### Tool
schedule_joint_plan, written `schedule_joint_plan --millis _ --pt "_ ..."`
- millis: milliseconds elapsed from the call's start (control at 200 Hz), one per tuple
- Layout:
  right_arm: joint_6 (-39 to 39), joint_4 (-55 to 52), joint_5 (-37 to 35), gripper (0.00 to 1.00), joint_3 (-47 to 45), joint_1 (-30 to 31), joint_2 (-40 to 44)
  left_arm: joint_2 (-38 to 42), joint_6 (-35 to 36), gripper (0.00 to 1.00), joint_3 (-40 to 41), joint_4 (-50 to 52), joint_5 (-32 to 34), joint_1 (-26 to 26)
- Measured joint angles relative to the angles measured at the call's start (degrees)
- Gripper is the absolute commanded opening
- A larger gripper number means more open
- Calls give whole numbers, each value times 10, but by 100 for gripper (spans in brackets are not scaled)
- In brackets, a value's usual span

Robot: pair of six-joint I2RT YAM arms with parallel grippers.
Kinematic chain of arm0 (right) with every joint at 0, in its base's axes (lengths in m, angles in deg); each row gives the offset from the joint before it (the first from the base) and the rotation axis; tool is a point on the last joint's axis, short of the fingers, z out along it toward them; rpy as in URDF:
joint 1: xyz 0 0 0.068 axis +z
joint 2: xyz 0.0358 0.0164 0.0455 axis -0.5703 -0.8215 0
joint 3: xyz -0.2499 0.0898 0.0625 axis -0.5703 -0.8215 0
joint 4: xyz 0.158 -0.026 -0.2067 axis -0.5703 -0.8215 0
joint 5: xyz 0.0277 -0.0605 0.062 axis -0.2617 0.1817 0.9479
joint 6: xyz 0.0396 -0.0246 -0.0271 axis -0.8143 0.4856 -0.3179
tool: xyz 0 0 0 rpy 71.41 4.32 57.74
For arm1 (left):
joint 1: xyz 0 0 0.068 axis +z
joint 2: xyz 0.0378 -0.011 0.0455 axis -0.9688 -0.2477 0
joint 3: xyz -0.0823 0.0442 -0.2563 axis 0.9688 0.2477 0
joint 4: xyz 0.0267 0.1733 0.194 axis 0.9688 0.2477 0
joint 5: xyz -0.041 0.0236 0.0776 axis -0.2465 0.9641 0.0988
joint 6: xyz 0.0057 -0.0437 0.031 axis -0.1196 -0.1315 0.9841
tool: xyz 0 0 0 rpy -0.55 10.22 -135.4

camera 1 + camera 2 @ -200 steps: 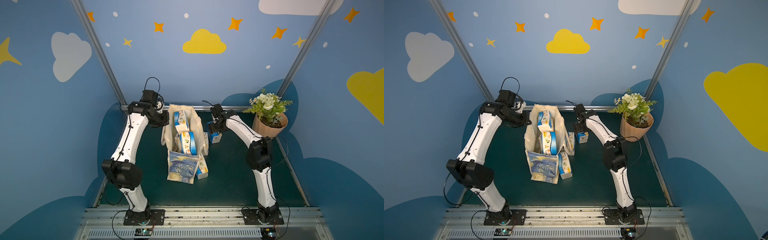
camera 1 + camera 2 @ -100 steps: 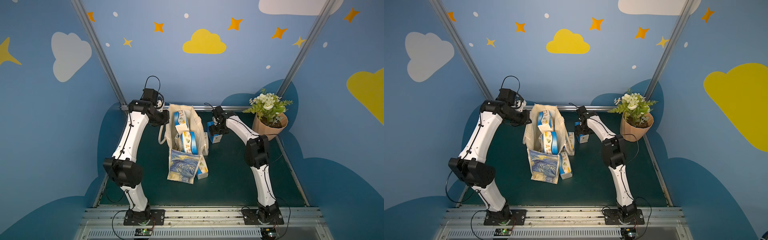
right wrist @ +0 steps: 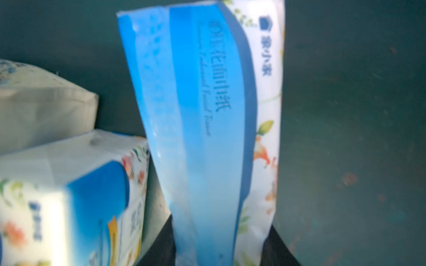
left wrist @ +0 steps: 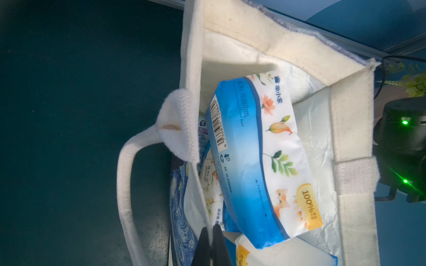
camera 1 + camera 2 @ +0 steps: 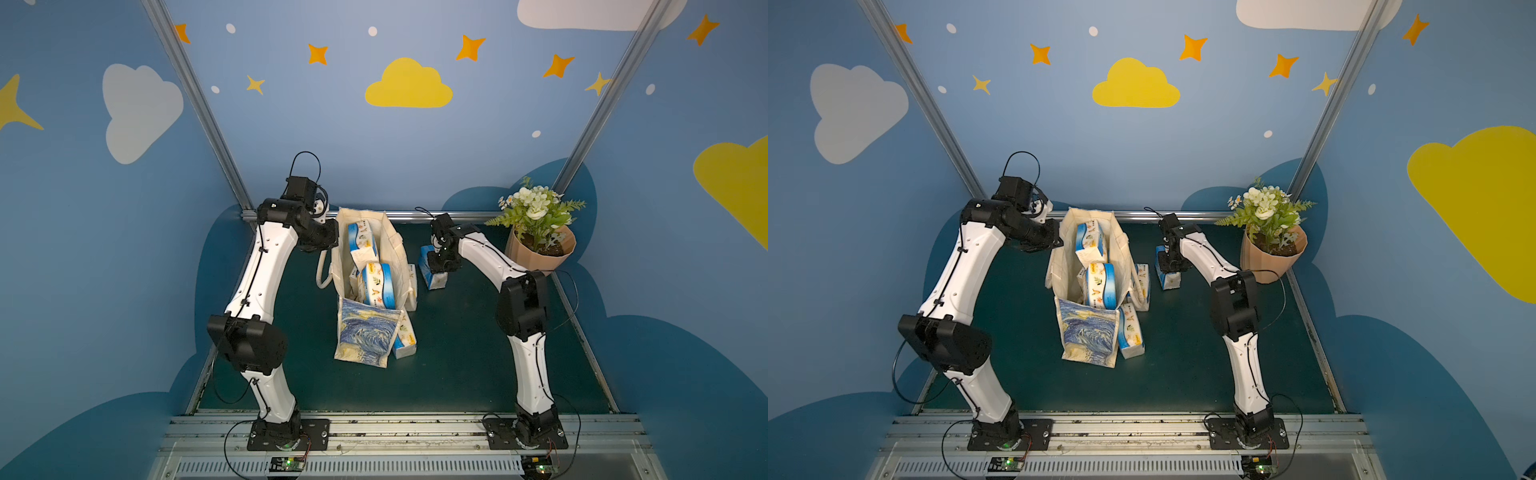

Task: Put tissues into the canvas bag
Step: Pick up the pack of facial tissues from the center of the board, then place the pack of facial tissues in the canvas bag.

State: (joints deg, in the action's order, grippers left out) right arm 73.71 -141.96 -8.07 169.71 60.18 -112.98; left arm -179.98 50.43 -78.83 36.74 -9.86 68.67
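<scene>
Canvas bag [image 5: 365, 338] is seen upright at table centre in both top views, mouth open, printed front turned to 6 o'clock. Left gripper [image 4: 211, 247] is clamped on the bag rim at about 10 o'clock. In the left wrist view the fabric edge is pinched between the closed jaws, and a cream handle [image 4: 124, 184] hangs outside. Several tissues [image 5: 376, 282] are stacked inside the bag with their blue-wave faces showing; the exact count cannot be told. Right gripper [image 5: 442, 266] is placed at 3 o'clock of the bag mouth, apart from the flowerpot [image 5: 540, 255] in the table's 2 o'clock corner. Its jaws are closed narrow on a held pack [image 3: 207, 115], which is squeezed thinner at the gripped end in the right wrist view. Whether it is lifted off the green mat [image 5: 457, 353] cannot be told. Two more are seen outside the bag. A wall-side pack [image 5: 411, 276] is propped against the bag's 3 o'clock wall. A front pack [image 5: 404, 338] is lying just beside the printed front, at its 3 o'clock.
</scene>
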Motion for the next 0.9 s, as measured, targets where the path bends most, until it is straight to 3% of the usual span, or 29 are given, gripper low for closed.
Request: schedule_joint_plan --millis 205,436,621,901 --pt "6 -11 -12 34 4 -2 123 0 0 4 0 1 0 0" --pt "14 -16 36 34 125 16 254 0 5 4 -3 5 8 -2" --pt "-13 -24 173 34 224 73 275 1 5 4 -4 8 14 -2" --pt "-79 -44 309 34 190 166 237 12 5 4 8 2 24 -2"
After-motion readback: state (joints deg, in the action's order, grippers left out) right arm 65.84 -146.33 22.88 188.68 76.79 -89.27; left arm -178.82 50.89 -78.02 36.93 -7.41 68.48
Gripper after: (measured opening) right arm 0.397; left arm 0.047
